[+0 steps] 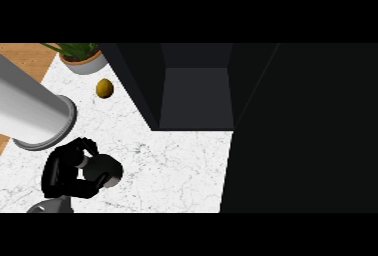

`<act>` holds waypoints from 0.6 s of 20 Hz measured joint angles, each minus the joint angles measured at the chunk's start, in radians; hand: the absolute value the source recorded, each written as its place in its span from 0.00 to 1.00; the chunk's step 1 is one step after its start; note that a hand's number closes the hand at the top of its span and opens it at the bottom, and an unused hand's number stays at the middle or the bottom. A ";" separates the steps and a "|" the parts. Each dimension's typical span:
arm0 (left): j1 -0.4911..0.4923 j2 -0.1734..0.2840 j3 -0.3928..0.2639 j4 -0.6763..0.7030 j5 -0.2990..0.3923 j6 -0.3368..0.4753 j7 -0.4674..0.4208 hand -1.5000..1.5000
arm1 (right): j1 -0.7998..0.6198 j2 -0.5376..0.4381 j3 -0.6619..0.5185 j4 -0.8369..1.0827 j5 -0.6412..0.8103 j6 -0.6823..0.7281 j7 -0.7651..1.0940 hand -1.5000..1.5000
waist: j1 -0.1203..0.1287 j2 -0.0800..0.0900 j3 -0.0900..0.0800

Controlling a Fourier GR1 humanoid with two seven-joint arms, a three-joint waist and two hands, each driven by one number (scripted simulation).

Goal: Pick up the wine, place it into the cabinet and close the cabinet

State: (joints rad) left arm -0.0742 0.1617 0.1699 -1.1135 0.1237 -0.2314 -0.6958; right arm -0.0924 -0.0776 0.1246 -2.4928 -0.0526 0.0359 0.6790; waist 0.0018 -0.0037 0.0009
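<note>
Left robot hand (pixel 65 172) low at left over the white marble desk (pixel 173 170), fingers curled round the dark wine bottle (pixel 101 169); bottle lying tilted in the grip, pale end pointing down-right. Grey left forearm (pixel 29 112) slanting in from lower left. Bare marble to the right of the bottle up to the dark cabinet (pixel 196 95), open recess facing the desk. Beyond, a small yellow fruit (pixel 105 88) near the cabinet's left edge. Farthest, a potted plant (pixel 83 57) at the marble's back corner.
</note>
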 measured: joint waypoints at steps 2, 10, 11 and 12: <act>0.021 -0.015 -0.012 -0.071 0.026 -0.015 0.040 1.00 | -0.005 -0.001 0.002 0.001 0.001 0.000 0.002 0.00 | 0.001 0.000 0.000; 0.091 -0.052 -0.077 -0.415 0.120 -0.018 0.305 1.00 | 0.007 0.006 0.008 0.005 0.008 0.003 -0.015 0.00 | 0.002 0.000 0.000; 0.093 -0.057 -0.089 -0.449 0.119 -0.007 0.334 1.00 | 0.004 0.003 -0.003 0.005 0.007 0.005 -0.014 0.00 | 0.001 0.000 0.000; 0.094 -0.063 -0.102 -0.489 0.119 0.006 0.370 1.00 | 0.005 0.001 -0.016 0.006 0.005 0.011 -0.024 0.00 | 0.001 0.000 0.000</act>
State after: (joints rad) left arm 0.0202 0.0983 0.0679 -1.6021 0.2430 -0.2258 -0.3262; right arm -0.0878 -0.0766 0.1086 -2.4865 -0.0471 0.0469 0.6545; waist 0.0025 -0.0034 0.0008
